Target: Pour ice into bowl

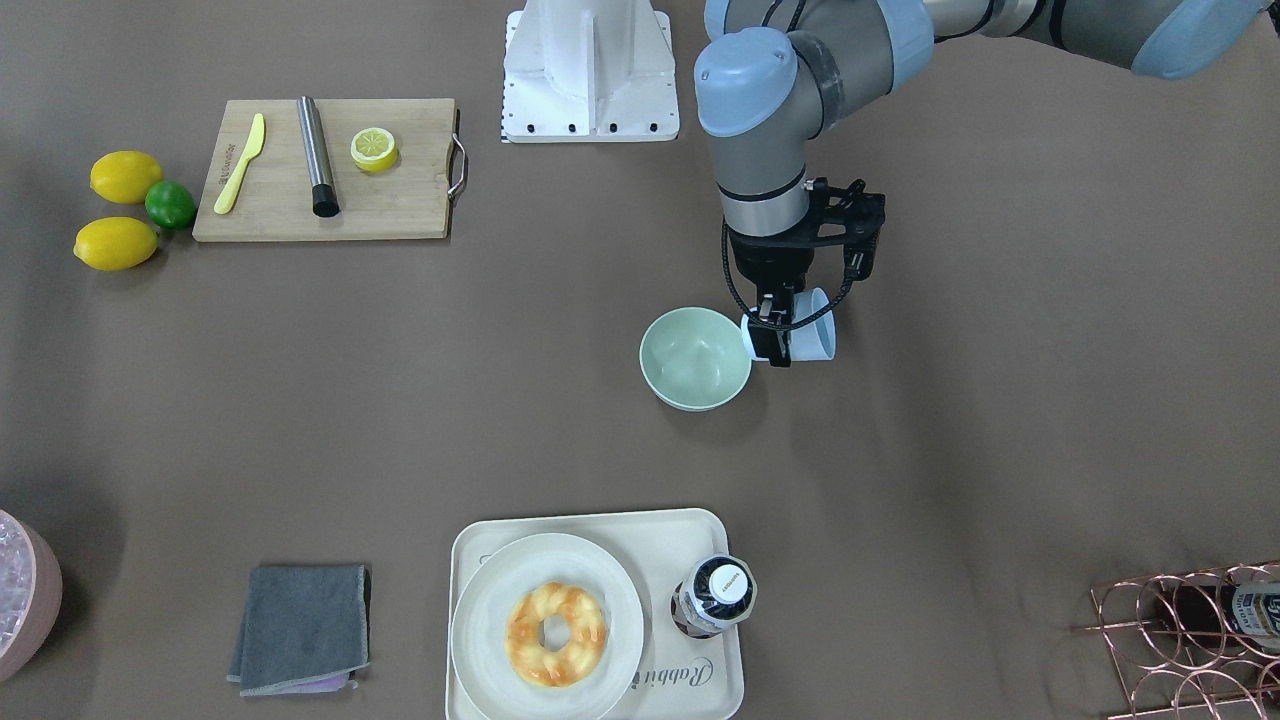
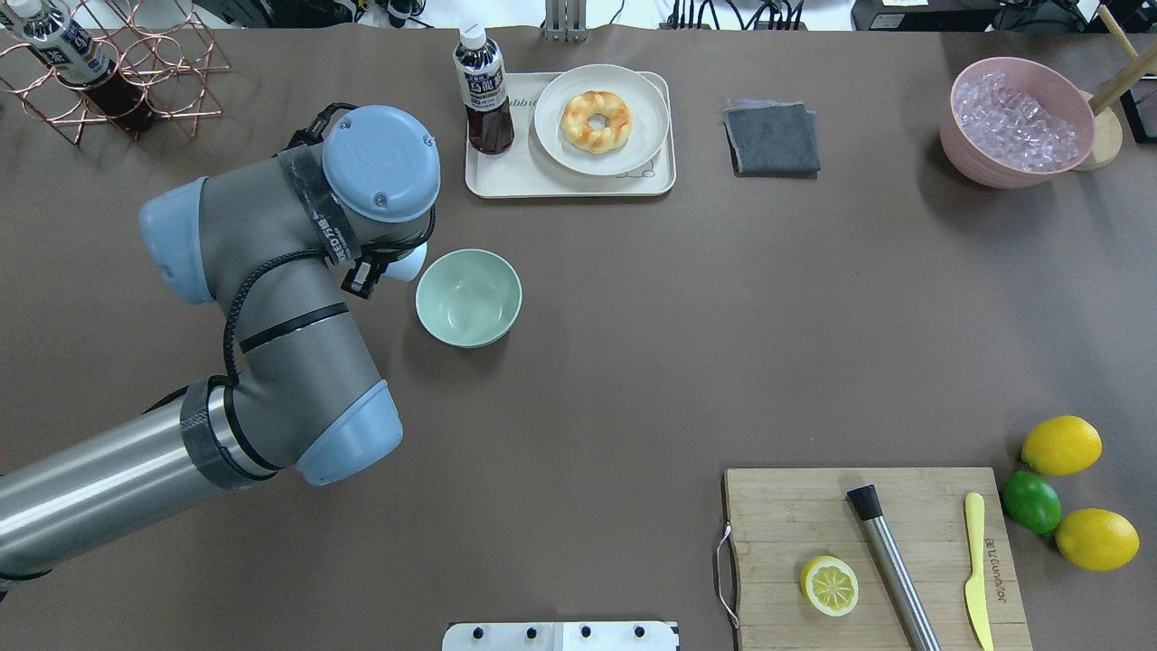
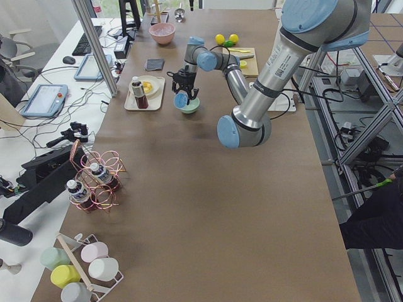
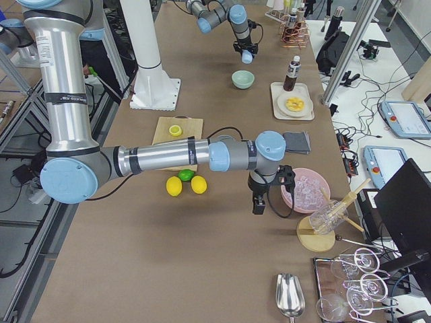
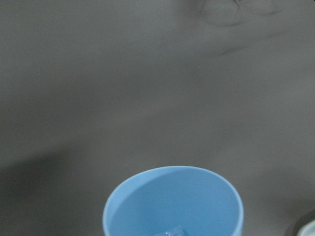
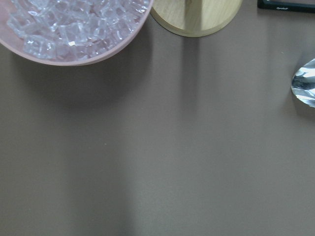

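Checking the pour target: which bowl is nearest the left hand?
The round pale mint-green bowl, right beside the left hand; the larger pink ice-filled tub sits far across the table.

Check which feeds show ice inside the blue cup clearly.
Left wrist view: soft, dim, blue cup cropped, one clear cube barely showing at the bottom edge. Front-facing view: sharp, evenly lit, no ice discernible. Overhead view: left arm covers most of the cup.

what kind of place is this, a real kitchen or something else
Most likely a robotics lab staged as a drinks counter: a grey and blue robot arm reaches over a brown-covered table, a side desk holds a blue-cased tablet and loose cables, and props include a wooden cutting board.
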